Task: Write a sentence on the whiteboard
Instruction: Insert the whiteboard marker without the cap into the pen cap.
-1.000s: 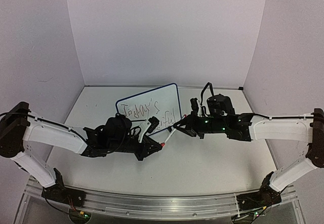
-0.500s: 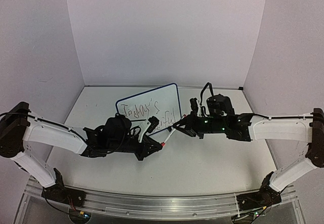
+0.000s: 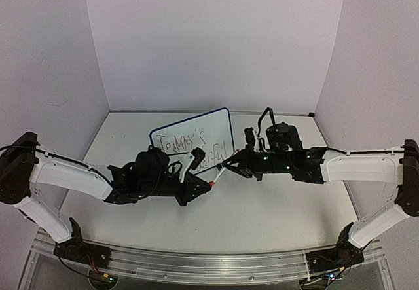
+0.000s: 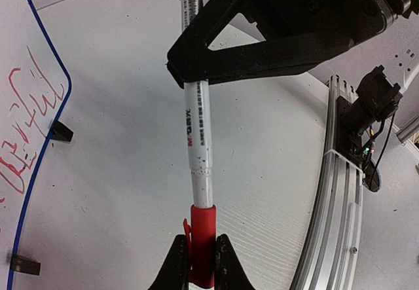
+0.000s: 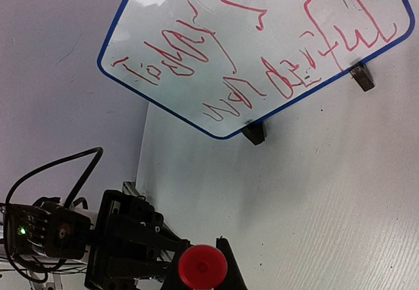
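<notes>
The whiteboard [image 3: 208, 127] stands tilted at the table's middle back, with the red sentence [image 3: 188, 142] in two rows on it. It fills the top of the right wrist view [image 5: 163, 15] with the sentence [image 5: 262, 48], and its edge shows in the left wrist view [image 4: 33, 54]. In front of it a white marker [image 4: 198, 133] spans between both grippers. My left gripper [image 3: 209, 185] [image 4: 202, 264] is shut on the marker's red cap [image 4: 203, 237]. My right gripper [image 3: 230, 163] [image 5: 203, 273] is shut on the marker's barrel. The marker's red back end shows end-on there.
An aluminium rail [image 3: 209, 264] runs along the near table edge, also in the left wrist view [image 4: 337, 205]. The board's black feet [image 5: 254, 133] rest on the table. White walls close the back and sides.
The right gripper has edged slightly left toward the left gripper. The capped marker end sits a little higher. The board has not moved.
</notes>
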Motion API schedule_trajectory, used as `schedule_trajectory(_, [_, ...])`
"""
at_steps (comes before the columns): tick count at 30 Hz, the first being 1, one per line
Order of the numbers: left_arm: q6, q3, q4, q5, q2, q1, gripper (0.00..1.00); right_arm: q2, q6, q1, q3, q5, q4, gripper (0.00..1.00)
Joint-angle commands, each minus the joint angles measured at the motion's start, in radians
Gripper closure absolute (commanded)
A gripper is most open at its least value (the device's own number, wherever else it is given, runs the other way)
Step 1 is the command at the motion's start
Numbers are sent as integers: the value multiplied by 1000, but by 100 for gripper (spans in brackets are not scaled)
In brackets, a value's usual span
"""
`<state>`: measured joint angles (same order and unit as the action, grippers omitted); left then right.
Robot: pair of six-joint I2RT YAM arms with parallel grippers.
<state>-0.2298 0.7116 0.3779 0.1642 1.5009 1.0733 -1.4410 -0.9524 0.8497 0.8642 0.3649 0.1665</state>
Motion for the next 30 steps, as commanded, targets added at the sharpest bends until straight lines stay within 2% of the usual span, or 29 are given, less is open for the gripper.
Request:
schedule_trajectory(1, [-21,41,72,-28,-5,1,100,-10,-9,12,19,5,28,100])
schedule_trajectory(16, [-45,227,-11,-43,105,-1,100,-54,-14,35,8,-8,33,100])
schedule_trajectory(20, [-53,230,-44,-40,102,-2,100,-41,-27,35,-20,-54,35,100])
schedule_trajectory(30, [-16,185,28,-30,58,-7,100,-115,-60,48,-21,15,87,100])
